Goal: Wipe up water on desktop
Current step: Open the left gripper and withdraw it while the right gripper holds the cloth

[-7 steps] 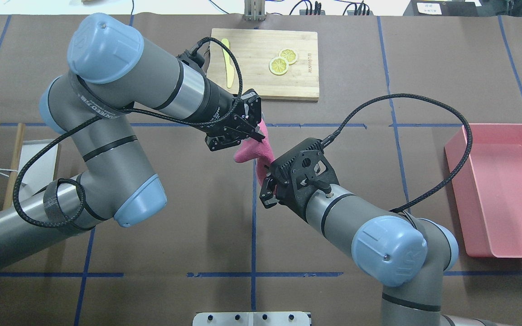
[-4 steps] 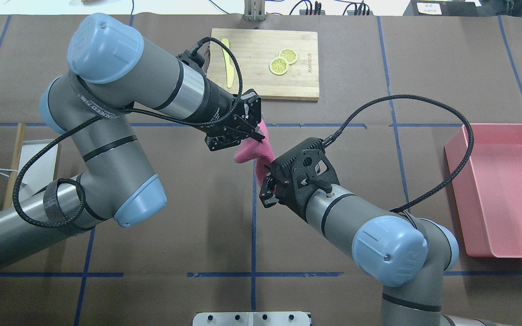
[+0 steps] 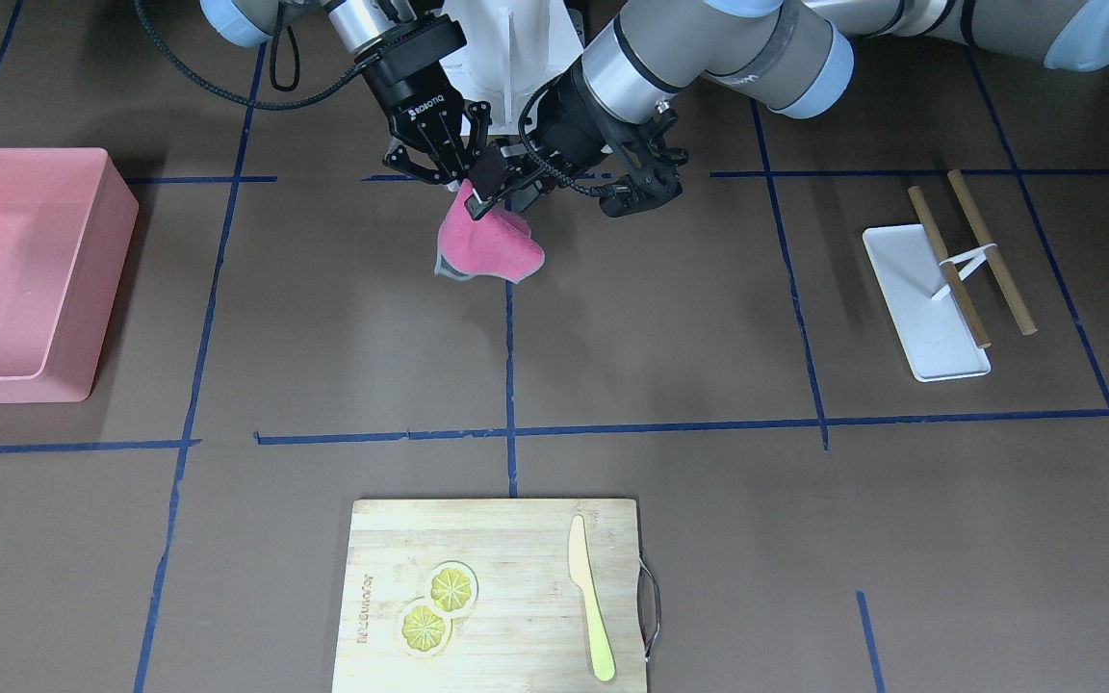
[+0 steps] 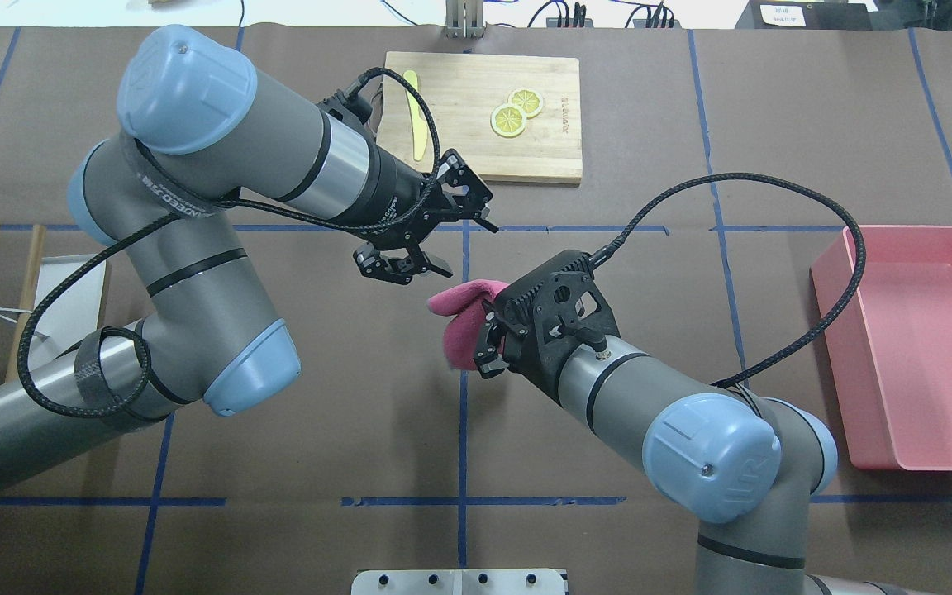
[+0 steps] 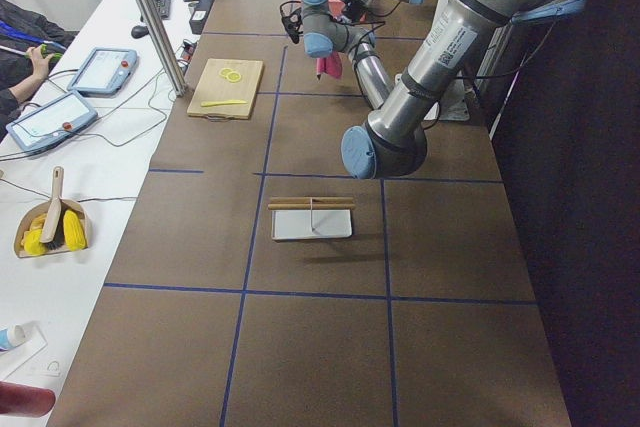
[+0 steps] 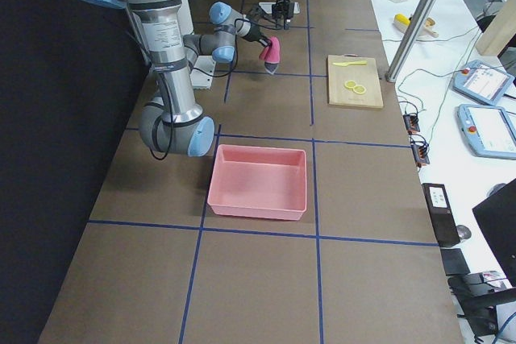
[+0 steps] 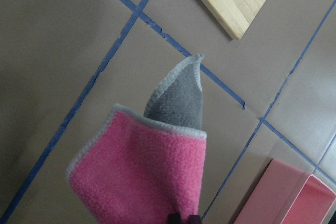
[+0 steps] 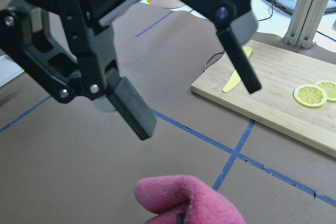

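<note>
Wiping is not starting yet: my right fingers are clamping the pink cloth above the tabletop; beside them my left fingers are standing apart.

Open desktop robot-side of cloth; left gripper crowds far side, gap seemingly wide; board beyond.

right claw: tips buried in cloth | pink bin: cropped at edge

The near arm's left pincer hovers above the desktop. Just beside it, toward the robot, hangs a pink cloth. A cutting board lies on its other side; a white tray sits well nearer the camera.
</note>
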You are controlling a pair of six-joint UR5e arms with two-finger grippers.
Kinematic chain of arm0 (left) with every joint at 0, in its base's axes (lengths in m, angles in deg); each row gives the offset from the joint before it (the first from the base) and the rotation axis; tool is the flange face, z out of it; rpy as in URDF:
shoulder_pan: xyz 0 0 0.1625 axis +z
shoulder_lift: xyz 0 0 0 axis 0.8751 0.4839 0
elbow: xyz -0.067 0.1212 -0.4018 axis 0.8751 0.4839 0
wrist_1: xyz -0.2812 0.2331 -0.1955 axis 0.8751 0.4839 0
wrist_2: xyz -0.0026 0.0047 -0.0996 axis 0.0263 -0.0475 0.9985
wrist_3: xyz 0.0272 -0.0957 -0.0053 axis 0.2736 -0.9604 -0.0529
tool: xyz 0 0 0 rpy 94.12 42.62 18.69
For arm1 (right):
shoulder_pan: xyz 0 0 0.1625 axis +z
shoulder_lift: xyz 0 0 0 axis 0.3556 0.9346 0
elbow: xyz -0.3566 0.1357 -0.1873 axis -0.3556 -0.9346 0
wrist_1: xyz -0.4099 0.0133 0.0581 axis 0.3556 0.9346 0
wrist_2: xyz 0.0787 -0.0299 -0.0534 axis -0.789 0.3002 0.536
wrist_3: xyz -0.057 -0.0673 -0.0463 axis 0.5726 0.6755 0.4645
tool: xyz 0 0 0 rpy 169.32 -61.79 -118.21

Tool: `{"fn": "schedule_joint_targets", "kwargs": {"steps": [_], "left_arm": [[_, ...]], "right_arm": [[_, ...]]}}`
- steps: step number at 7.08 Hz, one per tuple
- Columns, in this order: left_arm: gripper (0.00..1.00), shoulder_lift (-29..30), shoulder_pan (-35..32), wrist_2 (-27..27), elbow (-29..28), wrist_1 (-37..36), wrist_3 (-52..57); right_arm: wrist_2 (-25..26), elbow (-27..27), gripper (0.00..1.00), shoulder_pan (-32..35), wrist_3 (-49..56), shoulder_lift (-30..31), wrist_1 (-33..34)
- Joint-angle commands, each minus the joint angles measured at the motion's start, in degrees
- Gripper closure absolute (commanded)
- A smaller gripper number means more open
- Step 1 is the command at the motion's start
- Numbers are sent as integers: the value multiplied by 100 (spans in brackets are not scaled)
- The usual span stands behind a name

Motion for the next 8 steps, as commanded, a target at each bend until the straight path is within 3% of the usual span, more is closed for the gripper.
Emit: {"fn": "schedule_joint_targets", "kwargs": {"steps": [1,2,4,5,6,7,8], "left_arm": [[0,-55,-113,9,89,-31,34],[0,-143,-340,104,107,-57,182],[0,-755,-1172,1093,465,-75,586],[0,-933,-1664,1594,502,-75,831],[0,-1178,-1948,1704,563,-75,1060],[0,-1476,-2177,1775,764,-83,1506],[0,-1854,-2423,1862,984,-275,2093]], "right_arm": [[0,50,100,39,-2,22,67],[0,129,100,74,-20,22,346],[-26,619,100,223,-20,4,1704],[-488,909,100,432,-28,-13,2425],[-1223,1173,100,722,-29,-22,3102],[-1526,1315,100,820,-37,-31,3665],[-2486,1447,100,1248,-46,-40,4298]]}}
